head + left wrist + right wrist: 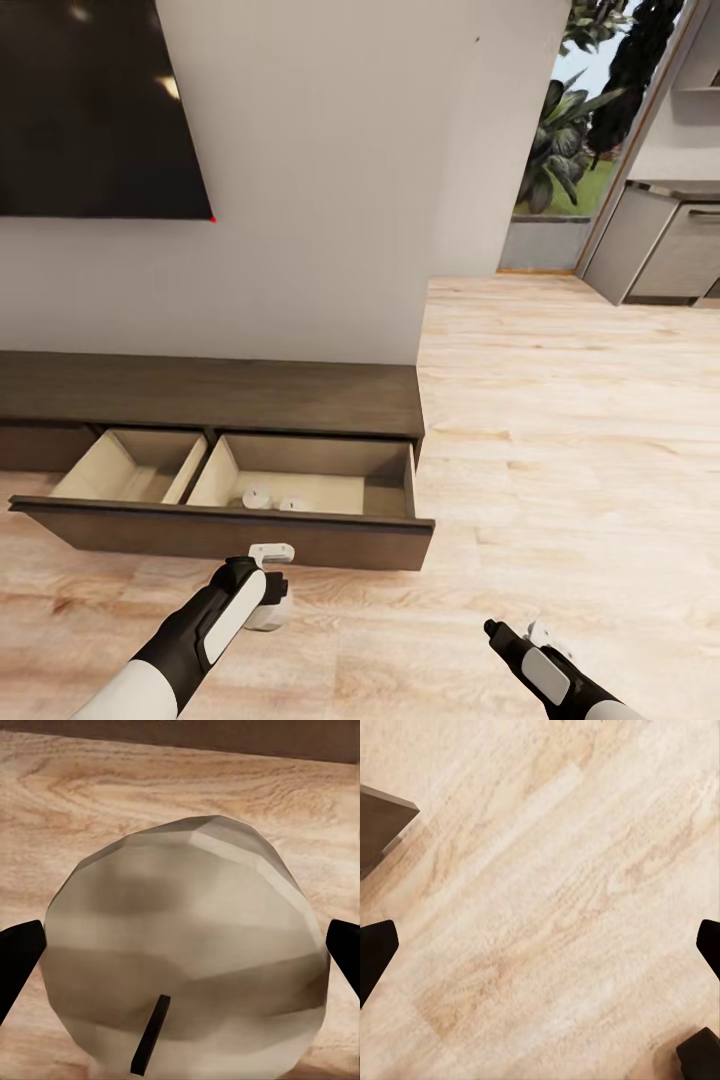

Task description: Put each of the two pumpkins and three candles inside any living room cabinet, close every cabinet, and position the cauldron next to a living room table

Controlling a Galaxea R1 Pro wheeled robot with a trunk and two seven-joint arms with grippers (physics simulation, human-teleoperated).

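Head view: the dark wood cabinet (210,395) stands against the pale wall under the black TV (90,105), its drawer (300,480) pulled open with two small white candles (272,498) inside. The left gripper (268,590) hangs just before the drawer front.

Left wrist view: a cream-white candle (187,952) sits gripped between the black fingers (19,956).

Right wrist view: the right gripper (540,945) is spread wide and empty over plank floor (570,907).

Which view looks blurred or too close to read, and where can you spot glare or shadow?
Left wrist view: the cream-white faceted candle sits so close between the jaws that it looks soft and blotchy. Head view: pale glare spots on the black wall-mounted TV; the open dark brown wood drawer shades the light wood plank floor. Right wrist view: even light.
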